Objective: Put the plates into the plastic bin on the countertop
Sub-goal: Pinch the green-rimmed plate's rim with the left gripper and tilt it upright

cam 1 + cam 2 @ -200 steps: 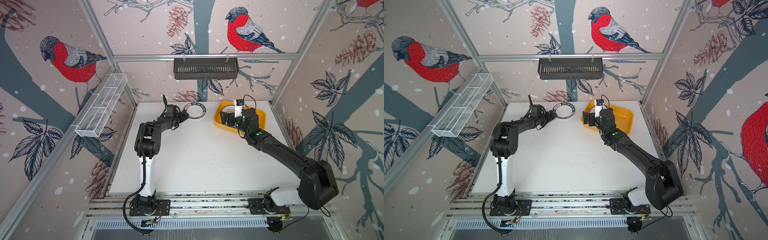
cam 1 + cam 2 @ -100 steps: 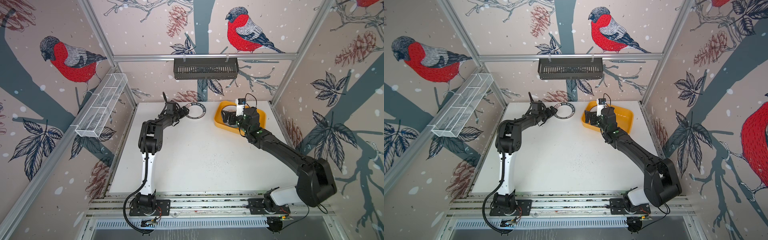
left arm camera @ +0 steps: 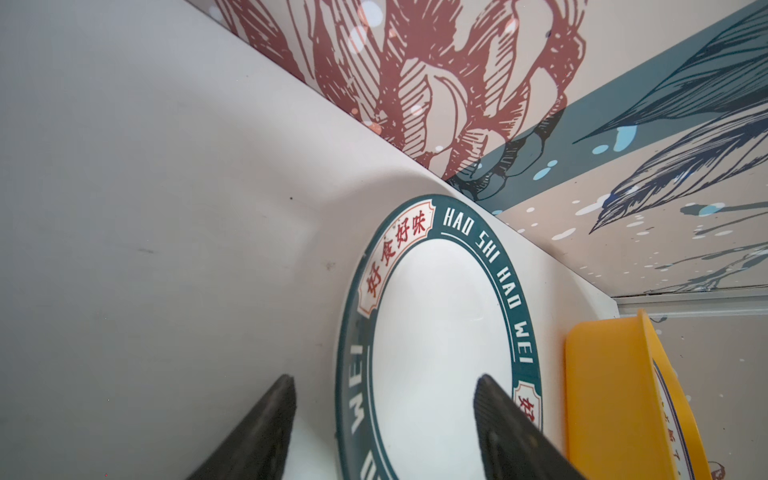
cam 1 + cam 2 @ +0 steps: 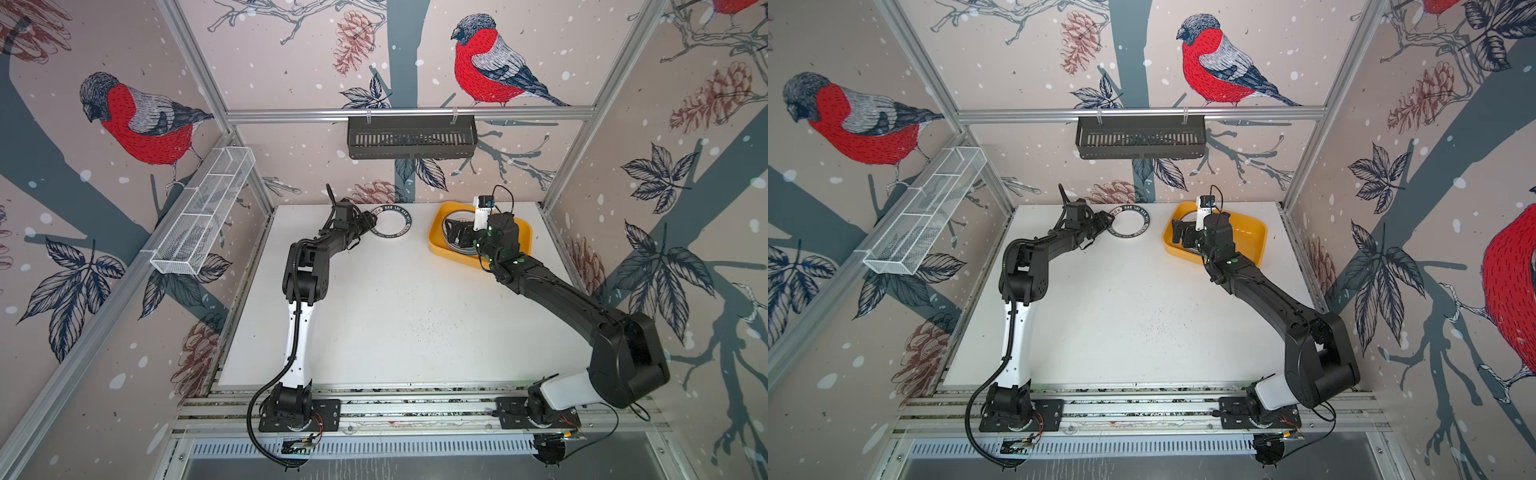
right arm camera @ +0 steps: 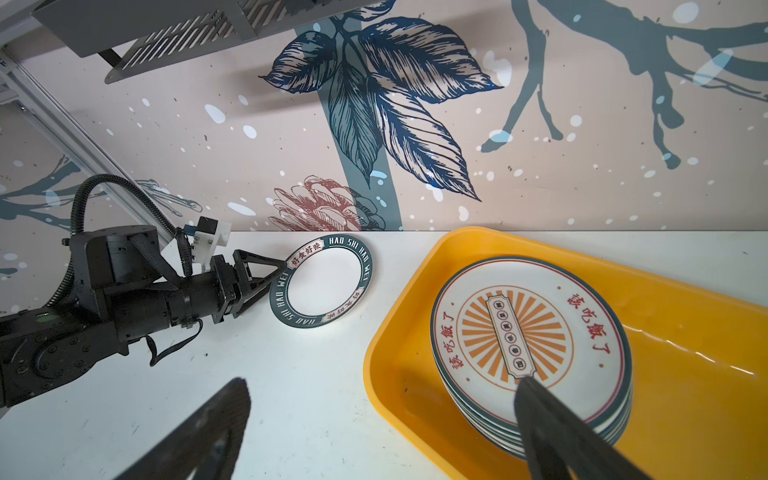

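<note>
1. Left wrist view: the left gripper (image 3: 384, 378) has its two dark fingers apart, one on each side of the near rim of a single plate (image 3: 436, 316). They are not clamped on the rim, and nothing is held.
2. The single plate is white with a dark green lettered rim. It lies flat on the white countertop (image 3: 145, 187), just beside the yellow plastic bin (image 3: 602, 395) but not touching it, on the bin's side toward the left arm.
3. Right wrist view: the right gripper (image 5: 382, 380) is spread wide and empty. One finger hangs above the stack of plates (image 5: 528, 332) inside the bin; the other is outside the bin, above the countertop.
4. The stack sits at the end of the bin nearest the single plate and fills about half of the bin. Its top plate shows an orange sunburst centre and red characters.
5. In a top view, a black slatted basket (image 4: 411, 143) hangs on the back wall, above and behind the bin.
</note>
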### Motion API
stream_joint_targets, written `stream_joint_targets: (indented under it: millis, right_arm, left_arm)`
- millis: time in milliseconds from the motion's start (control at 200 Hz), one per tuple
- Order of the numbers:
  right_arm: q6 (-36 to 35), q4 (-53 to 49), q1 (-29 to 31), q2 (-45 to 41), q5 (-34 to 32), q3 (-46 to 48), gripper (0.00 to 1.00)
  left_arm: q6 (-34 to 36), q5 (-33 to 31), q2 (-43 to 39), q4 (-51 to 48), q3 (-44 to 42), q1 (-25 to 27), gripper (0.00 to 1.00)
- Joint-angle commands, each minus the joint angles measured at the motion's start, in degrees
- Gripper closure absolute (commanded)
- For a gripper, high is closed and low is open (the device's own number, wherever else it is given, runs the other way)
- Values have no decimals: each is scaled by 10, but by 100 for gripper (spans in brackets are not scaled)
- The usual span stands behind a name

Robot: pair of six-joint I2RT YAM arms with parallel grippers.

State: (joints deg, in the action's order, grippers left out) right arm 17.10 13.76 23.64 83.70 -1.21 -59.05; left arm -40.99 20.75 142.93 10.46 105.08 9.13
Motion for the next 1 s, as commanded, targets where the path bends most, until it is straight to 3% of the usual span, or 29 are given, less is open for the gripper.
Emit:
stream_joint_targets:
  millis: [0, 95, 370, 580, 765, 991]
  right_arm:
    - [10, 8, 0, 0, 6, -6, 0]
    - [11, 5, -1, 0, 5, -6, 0]
    - [15, 2, -3, 4, 7, -9, 0]
    - [16, 2, -6, 4, 7, -9, 0]
    - [20, 6, -8, 10, 15, -8, 0]
    - [22, 9, -13, 17, 24, -9, 0]
  left_arm:
    - [-19, 10, 13, -76, -8, 3, 42]
    - [-22, 9, 15, -76, -10, 3, 54]
    - [-38, 1, 9, -62, -23, 2, 77]
    - [-43, 0, 3, -58, -32, 3, 83]
    - [-51, 8, 0, -45, -39, 3, 97]
    - [-70, 22, -16, -25, -52, 2, 100]
